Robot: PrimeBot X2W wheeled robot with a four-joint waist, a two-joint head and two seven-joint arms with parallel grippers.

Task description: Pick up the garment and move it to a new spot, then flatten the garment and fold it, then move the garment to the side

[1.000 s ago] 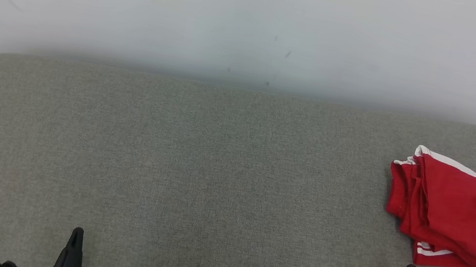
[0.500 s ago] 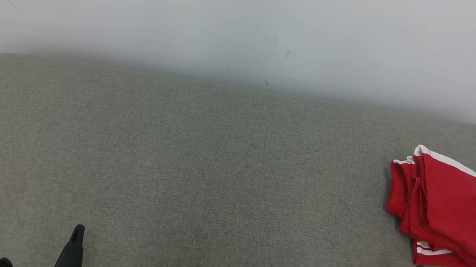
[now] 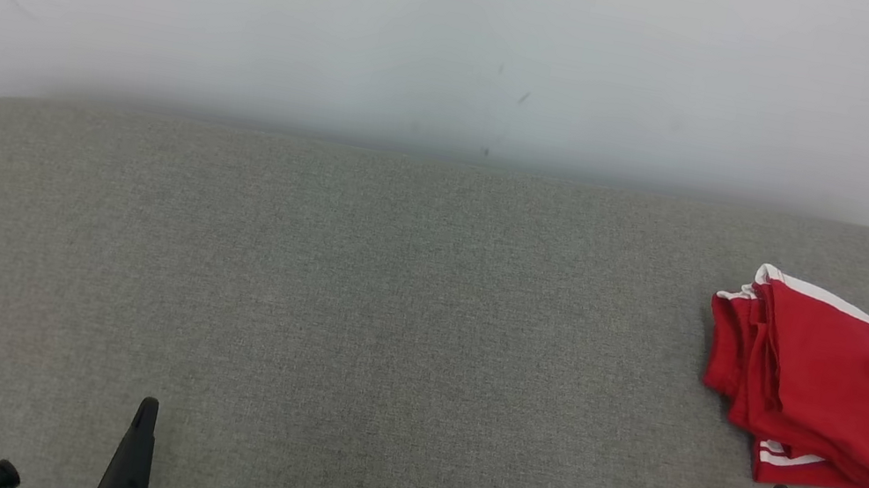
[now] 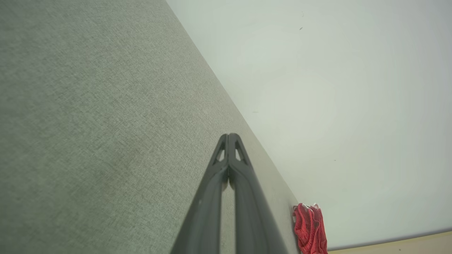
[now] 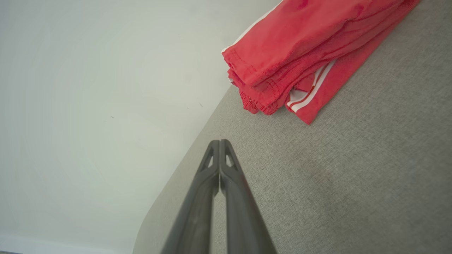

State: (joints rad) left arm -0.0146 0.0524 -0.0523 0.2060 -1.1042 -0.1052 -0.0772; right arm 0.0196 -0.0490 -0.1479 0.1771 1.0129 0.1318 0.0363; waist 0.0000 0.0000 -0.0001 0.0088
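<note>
1. The left gripper [image 4: 229,135] is closed: in the left wrist view its two long dark fingers meet at the tips, with only a thin slit lower down. Nothing is held between them.
2. In the head view the left gripper rises from the lower left of the frame and points up the frame over the grey woven-fabric surface [image 3: 386,316]. The tips do not touch the cloth.
3. The right gripper [image 5: 219,141] is also closed, tips pressed together and empty.
4. In the head view the right gripper stands at the lower right of the frame. Its tip is just below the near edge of the red garment [image 3: 830,385], with a strip of grey between them, so it is not touching.
5. The red garment is a folded stack of cloth with white trim, white stripes and dark numerals. It lies flat on the grey surface at the right edge of the head view, at mid-height.
6. Orientation in the head view: the layered fold edges face frame left and the numerals sit at the far right. The stack runs left to right and is cut off by the frame's right edge, so its full length cannot be told.
7. In the right wrist view the garment lies on a diagonal, from upper centre to the upper right corner.
8. A plain white wall [image 3: 471,36] stands behind the surface.
</note>
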